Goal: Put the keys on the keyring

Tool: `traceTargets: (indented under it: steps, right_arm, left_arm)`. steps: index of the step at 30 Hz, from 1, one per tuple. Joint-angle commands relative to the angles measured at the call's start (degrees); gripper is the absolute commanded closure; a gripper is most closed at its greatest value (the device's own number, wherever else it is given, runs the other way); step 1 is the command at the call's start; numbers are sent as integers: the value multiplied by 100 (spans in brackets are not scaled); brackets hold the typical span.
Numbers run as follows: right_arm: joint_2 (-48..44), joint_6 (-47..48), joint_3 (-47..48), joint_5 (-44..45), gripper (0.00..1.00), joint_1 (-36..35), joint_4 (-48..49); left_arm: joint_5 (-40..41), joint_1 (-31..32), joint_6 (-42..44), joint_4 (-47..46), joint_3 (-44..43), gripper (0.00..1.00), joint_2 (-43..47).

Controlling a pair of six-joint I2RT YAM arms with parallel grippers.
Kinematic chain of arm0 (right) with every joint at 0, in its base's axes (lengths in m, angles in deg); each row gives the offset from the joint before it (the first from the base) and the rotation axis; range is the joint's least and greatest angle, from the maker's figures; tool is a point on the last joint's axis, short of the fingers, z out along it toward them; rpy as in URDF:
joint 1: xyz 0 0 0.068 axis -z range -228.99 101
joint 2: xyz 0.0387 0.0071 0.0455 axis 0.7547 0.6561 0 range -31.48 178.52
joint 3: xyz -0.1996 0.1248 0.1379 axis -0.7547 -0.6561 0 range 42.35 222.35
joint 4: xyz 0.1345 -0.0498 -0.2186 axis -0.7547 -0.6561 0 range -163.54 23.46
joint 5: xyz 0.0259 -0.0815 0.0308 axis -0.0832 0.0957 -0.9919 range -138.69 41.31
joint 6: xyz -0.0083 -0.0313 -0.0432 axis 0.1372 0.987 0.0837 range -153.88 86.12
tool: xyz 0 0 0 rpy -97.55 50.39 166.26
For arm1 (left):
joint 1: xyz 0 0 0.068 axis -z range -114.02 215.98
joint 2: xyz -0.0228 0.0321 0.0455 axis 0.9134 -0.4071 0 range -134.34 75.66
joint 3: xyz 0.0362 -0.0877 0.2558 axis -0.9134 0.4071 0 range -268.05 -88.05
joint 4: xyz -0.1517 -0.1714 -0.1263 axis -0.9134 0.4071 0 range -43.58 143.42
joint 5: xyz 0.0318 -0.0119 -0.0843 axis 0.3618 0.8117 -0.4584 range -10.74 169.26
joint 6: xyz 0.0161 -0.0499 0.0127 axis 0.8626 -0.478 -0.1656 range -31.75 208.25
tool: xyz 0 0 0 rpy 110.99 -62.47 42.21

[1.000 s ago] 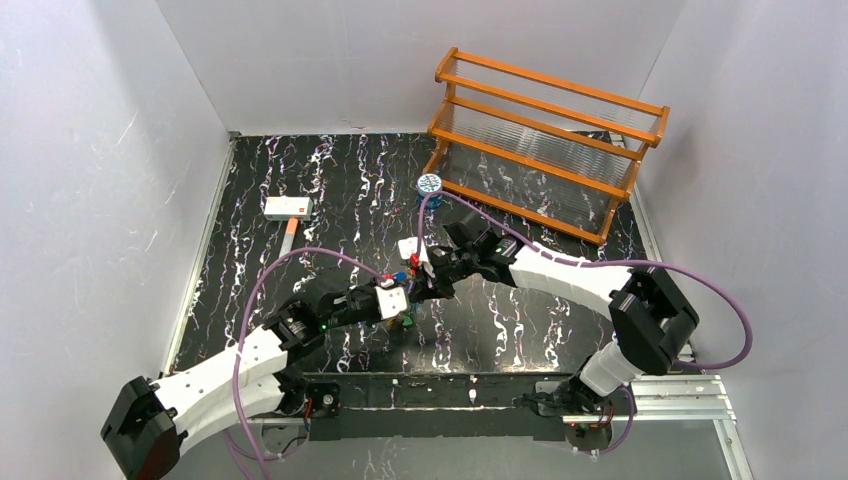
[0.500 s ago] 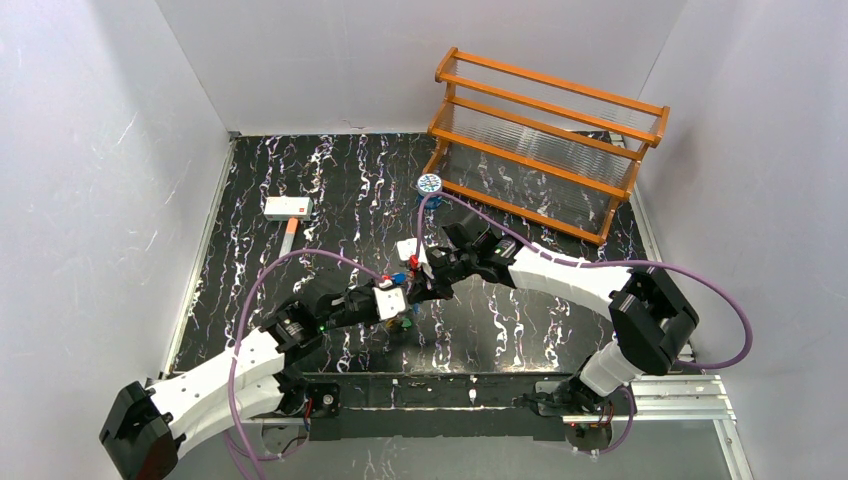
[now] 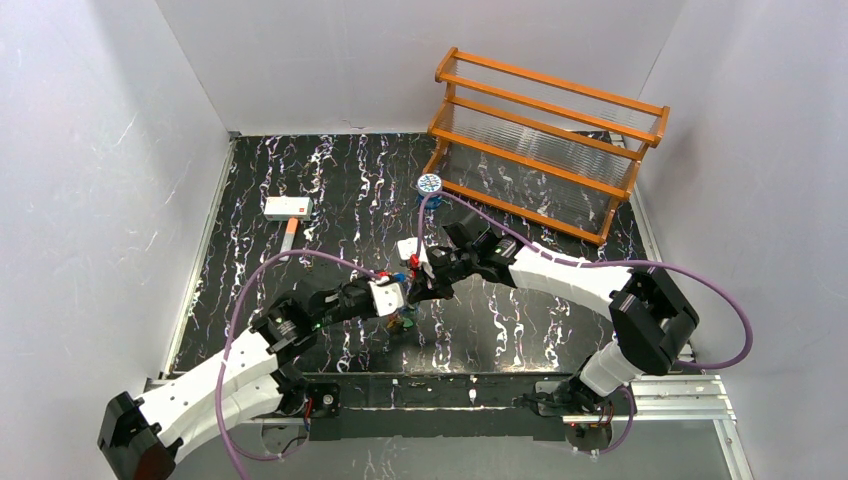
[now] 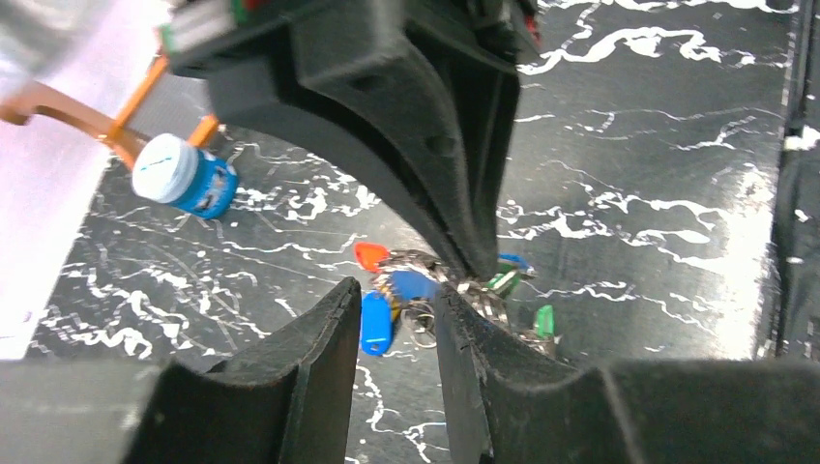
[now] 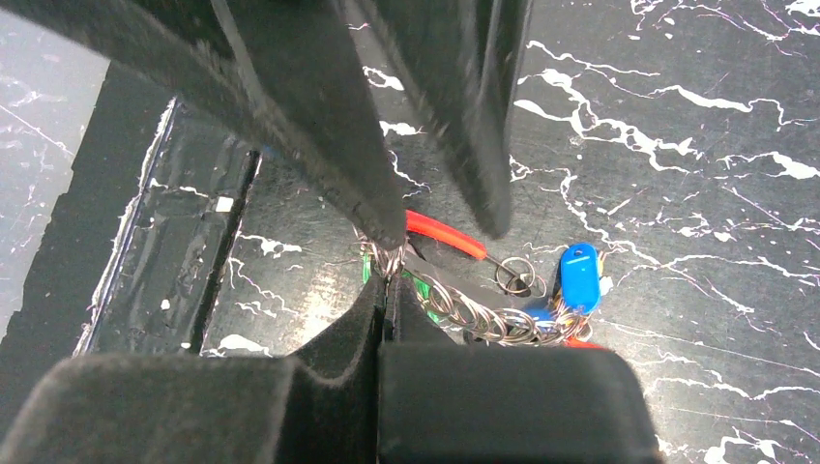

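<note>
The keys point(image 4: 375, 322) hang in a bunch with blue, red and green heads, just above the black marbled table point(image 3: 330, 190). My right gripper point(image 5: 387, 282) is shut on a silvery wire loop of the keyring point(image 5: 389, 257). A row of small rings point(image 5: 483, 319) trails from that loop to a blue tag point(image 5: 578, 275). Most of the keyring is hidden. My left gripper point(image 4: 396, 290) faces the bunch from the near side, fingers apart, with nothing between them. In the top view the left gripper point(image 3: 403, 301) and the right gripper point(image 3: 418, 290) meet at the table's middle.
A small blue-and-white tin point(image 3: 429, 184) stands in front of the orange wooden rack point(image 3: 545, 140) at the back right. A white block with an orange handle point(image 3: 287, 210) lies at the back left. A small white piece point(image 3: 408, 247) is part of the right gripper.
My left gripper's jaws have opened from shut, and the left arm has shifted slightly. The right gripper has stayed put, shut on the ring.
</note>
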Motion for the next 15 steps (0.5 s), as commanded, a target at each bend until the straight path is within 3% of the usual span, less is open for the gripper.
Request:
traceTargets:
  steps: [1,7,15]
  right_arm:
    - [-171,61,187,-131,99,-8,22]
    - [-189,61,206,-112,99,-6,0]
    - [-191,48,229,-26,99,-8,-2]
  left_arm:
    - [456,17,15,-182,-5,68,325]
    - [853,12,22,-19,127,67,246]
    - [111,18,-135,-154,225,66,-78]
